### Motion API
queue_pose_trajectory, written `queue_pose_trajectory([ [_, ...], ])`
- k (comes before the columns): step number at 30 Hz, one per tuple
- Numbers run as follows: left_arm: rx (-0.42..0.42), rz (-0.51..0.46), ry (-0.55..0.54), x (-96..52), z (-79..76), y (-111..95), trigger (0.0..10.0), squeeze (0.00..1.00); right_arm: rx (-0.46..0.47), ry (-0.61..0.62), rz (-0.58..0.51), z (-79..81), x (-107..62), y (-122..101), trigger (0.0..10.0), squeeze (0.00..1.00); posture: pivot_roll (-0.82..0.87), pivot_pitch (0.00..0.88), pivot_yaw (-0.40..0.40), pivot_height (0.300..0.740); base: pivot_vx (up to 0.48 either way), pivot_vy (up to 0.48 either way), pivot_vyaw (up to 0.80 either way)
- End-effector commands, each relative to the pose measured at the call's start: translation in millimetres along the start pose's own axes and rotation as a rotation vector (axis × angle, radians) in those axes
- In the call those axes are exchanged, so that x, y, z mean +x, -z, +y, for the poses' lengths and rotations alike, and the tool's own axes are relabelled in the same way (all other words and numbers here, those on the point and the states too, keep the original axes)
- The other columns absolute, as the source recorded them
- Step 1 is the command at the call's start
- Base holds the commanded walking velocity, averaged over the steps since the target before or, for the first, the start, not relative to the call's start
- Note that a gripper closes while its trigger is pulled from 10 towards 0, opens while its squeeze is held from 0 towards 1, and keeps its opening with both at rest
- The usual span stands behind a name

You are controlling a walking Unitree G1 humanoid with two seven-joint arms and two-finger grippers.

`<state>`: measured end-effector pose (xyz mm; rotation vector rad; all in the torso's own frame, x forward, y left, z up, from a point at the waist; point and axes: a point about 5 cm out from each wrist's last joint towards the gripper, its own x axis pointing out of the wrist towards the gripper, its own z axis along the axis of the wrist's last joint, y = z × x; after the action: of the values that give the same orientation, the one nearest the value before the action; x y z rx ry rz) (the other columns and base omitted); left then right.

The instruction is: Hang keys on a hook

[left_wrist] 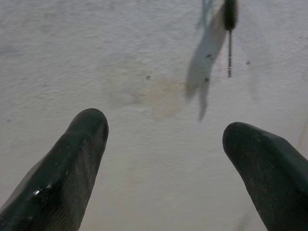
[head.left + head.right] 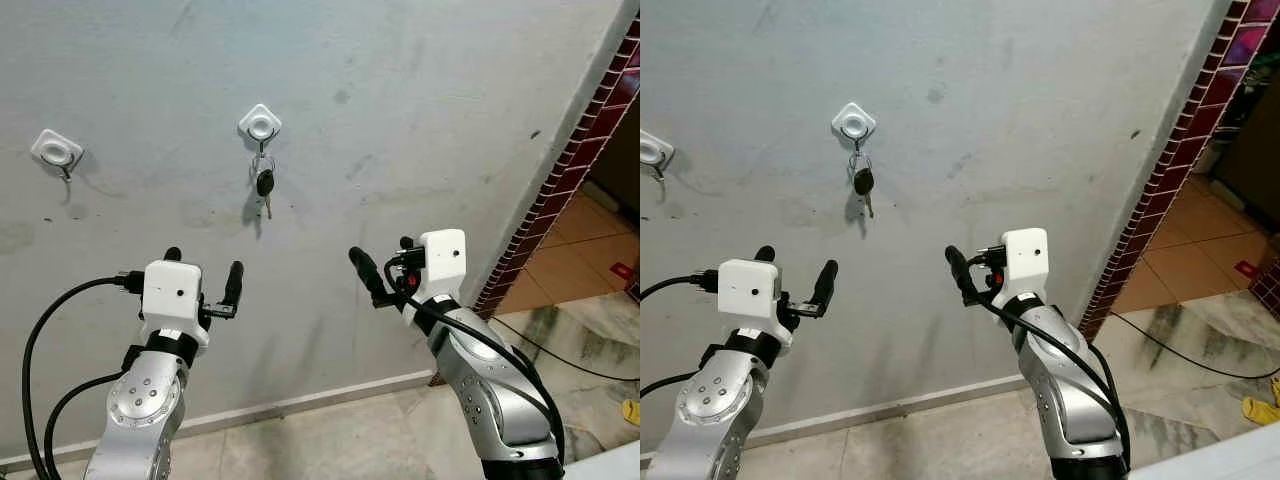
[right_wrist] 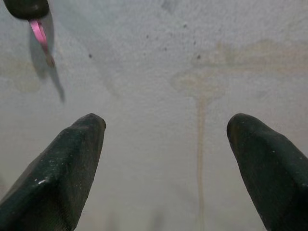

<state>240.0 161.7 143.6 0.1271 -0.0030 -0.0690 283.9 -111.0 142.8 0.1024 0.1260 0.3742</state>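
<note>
Grey plaster wall point(image 2: 420, 120) takes up most of the head views, stained and scuffed. At the far left edge of the frame, upper part, a white square hook point(image 2: 56, 149) is stuck to it with nothing hanging from it. Lower left, the left gripper point(image 2: 203, 278) is raised in front of the wall with its two black fingers apart and nothing between them; its wrist view shows the two fingertips point(image 1: 82, 144) spread wide against bare plaster. Left of centre and higher up, a second white hook point(image 2: 260, 123) carries the keys point(image 2: 265, 184), a ring with a black-headed key dangling straight down against the wall, casting a shadow beside it. Right of centre, the right gripper point(image 2: 385, 270) is also lifted, below and to the right of the keys and apart from them, fingers spread and empty. Along the right edge runs a dark red tiled border point(image 2: 580, 150), with a marbled floor point(image 2: 580, 340) beneath it.
</note>
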Motion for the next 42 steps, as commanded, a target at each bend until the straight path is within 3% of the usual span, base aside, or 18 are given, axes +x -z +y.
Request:
queue_pose_trajectory([
  [1,0.002,0.019,-0.002,-0.2,2.1,2,10.0,0.0,0.006,-0.023,-0.013,5.6,-1.0,-5,10.0,0.0,0.03,0.0,0.015,0.74,0.0,0.435,0.0],
  [11,0.0,0.031,0.0,-0.4,2.8,3,10.0,0.0,0.044,-0.028,-0.018,11.8,7.5,-8,10.0,0.0,0.05,0.0,0.017,0.74,0.0,0.448,0.0],
  [21,0.006,0.035,0.004,0.6,4.5,3,10.0,0.0,0.045,0.015,-0.052,8.3,15.5,-16,10.0,0.0,0.05,0.0,0.021,0.74,0.0,0.451,0.0],
  [29,0.028,0.026,0.006,2.8,3.9,1,10.0,0.0,-0.011,0.004,-0.052,10.0,19.4,-17,10.0,0.0,0.06,0.0,0.023,0.74,0.0,0.0,0.0],
  [32,0.029,0.022,0.019,3.5,2.8,0,10.0,0.0,0.028,-0.043,-0.055,16.3,19.7,-18,10.0,0.0,0.06,0.0,0.023,0.74,0.0,0.0,0.0],
  [42,0.034,0.022,0.021,4.0,2.9,0,10.0,0.0,0.026,-0.066,-0.049,20.4,20.5,-16,10.0,0.0,0.06,0.0,0.024,0.74,0.0,0.0,0.0],
])
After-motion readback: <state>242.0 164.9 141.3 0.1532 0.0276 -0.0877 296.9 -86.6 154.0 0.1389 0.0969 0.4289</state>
